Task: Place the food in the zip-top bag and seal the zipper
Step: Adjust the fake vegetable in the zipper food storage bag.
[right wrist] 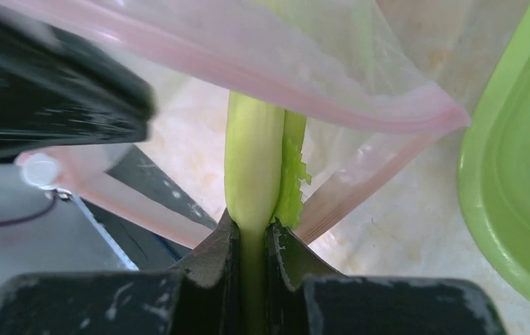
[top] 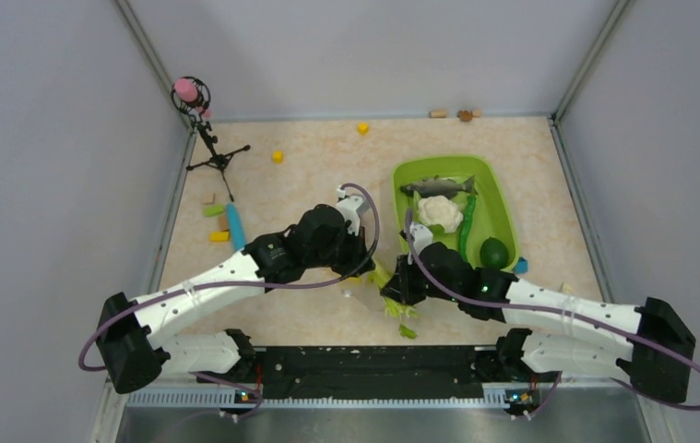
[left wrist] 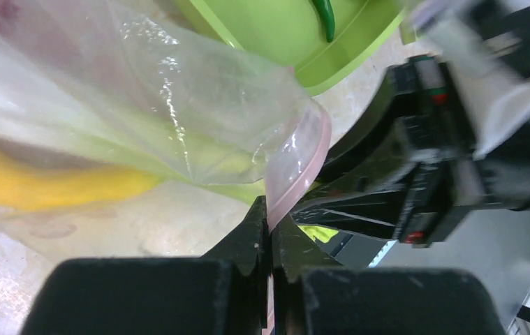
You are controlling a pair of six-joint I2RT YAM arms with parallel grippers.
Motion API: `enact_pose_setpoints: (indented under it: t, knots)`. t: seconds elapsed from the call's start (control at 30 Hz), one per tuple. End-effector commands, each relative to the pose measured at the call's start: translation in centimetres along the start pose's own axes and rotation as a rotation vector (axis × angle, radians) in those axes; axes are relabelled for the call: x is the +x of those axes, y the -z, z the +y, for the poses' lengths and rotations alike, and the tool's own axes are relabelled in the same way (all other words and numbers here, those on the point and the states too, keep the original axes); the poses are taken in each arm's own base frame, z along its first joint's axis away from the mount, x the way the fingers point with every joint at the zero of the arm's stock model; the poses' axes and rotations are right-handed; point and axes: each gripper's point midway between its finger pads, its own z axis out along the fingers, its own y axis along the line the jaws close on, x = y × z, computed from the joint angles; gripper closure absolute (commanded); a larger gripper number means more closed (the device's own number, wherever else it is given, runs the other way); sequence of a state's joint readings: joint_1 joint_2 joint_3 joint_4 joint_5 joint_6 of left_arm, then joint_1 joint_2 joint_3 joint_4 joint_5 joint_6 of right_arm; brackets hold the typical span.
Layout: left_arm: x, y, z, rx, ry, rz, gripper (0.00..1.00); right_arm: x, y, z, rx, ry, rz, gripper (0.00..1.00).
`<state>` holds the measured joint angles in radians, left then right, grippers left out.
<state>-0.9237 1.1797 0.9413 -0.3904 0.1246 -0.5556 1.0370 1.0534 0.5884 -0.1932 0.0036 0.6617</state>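
My left gripper (left wrist: 270,220) is shut on the pink zipper (left wrist: 304,160) of the clear zip-top bag (left wrist: 178,105) and holds that edge up off the table. A yellow food piece (left wrist: 38,185) lies inside the bag. My right gripper (right wrist: 251,227) is shut on a pale green leafy stalk (right wrist: 253,160). The stalk's tip reaches between the two pink zipper (right wrist: 283,63) strips at the bag's mouth. From above, both grippers (top: 364,268) (top: 394,286) meet at the table's middle. A white cauliflower (top: 440,212), a long green pod (top: 468,226) and a dark green round piece (top: 494,251) lie in the tray.
The lime-green tray (top: 503,198) sits at the right, close to the bag, and also holds a grey toy fish (top: 438,185). A small tripod stand (top: 203,120) is at the back left. Yellow blocks (top: 277,156) and a blue block (top: 235,226) are scattered on the left.
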Motion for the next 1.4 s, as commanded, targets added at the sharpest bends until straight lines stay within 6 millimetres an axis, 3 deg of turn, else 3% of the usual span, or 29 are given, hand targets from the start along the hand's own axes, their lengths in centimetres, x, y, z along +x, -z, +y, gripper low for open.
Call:
enact_pose_setpoints:
  t: [0.0, 0.1, 0.37, 0.5, 0.67, 0.9, 1.03, 1.17, 1.23, 1.37]
  knots:
    - [-1.6, 0.8, -0.9, 0.027, 0.005, -0.063, 1.00, -7.0, 2.6, 3.5, -0.135, -0.059, -0.321, 1.00]
    - [-1.7, 0.8, -1.0, 0.030, 0.005, -0.066, 1.00, -8.2, 3.1, 3.8, -0.155, -0.084, -0.389, 1.00]
    - [-1.8, 0.8, -1.5, 0.052, 0.005, -0.060, 1.00, -11.6, 3.5, 2.5, -0.010, -0.234, -0.483, 1.00]
    - [-1.7, 0.5, -1.7, 0.062, 0.013, -0.056, 1.00, -12.0, 3.1, 1.2, 0.062, -0.314, -0.516, 1.00]
    - [-1.5, 0.5, -3.2, 0.140, 0.024, -0.031, 1.00, -13.6, 1.8, 1.9, -0.052, -0.370, -0.651, 1.00]
    - [-1.7, 1.1, -5.2, 0.243, 0.035, -0.028, 1.00, -14.1, -0.8, -0.5, 0.085, -0.425, -0.705, 1.00]
    - [-2.0, 1.4, -5.8, 0.273, 0.035, -0.035, 1.00, -13.5, -2.6, -2.1, 0.141, -0.522, -0.724, 1.00]
    - [-2.7, 1.4, -5.8, 0.257, 0.047, -0.062, 1.00, -12.5, -4.9, -1.8, 0.131, -0.522, -0.662, 1.00]
    - [-3.3, 1.2, -5.2, 0.218, 0.065, -0.086, 1.00, -12.0, -5.8, -1.0, 0.110, -0.492, -0.616, 0.96]
    - [-5.0, 1.4, -3.2, 0.085, 0.098, -0.164, 1.00, -11.6, -5.7, 1.1, 0.042, -0.361, -0.539, 0.70]
